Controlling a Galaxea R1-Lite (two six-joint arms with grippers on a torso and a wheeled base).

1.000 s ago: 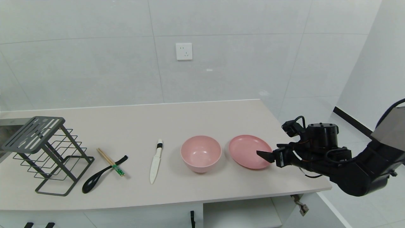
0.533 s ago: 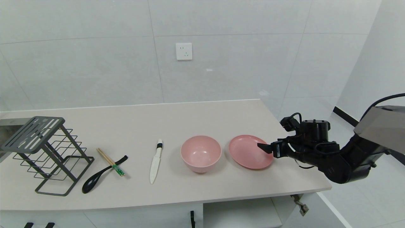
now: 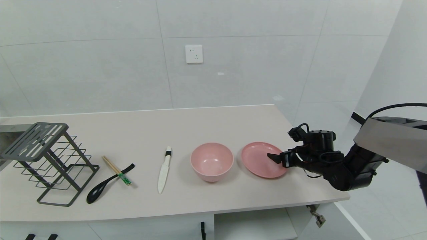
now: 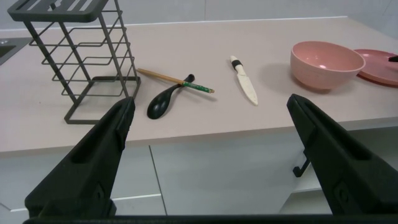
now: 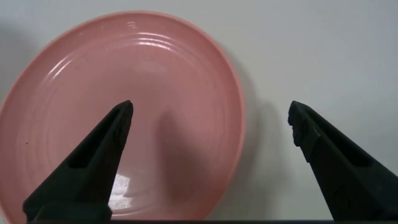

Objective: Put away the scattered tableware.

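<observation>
Well apart, right fingers astride plate rim

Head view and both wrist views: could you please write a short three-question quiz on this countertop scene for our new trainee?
1. True or false: the pink bowl stands between the knife and the pink plate.
2. Multiple choice: which item crosses the handle of the black spoon? A chopsticks; B knife; C pink plate.
3. Fill in: the right gripper, over the pink plate's rim, has its jaws ____.

Key: 1 true; 2 A; 3 open.
</observation>
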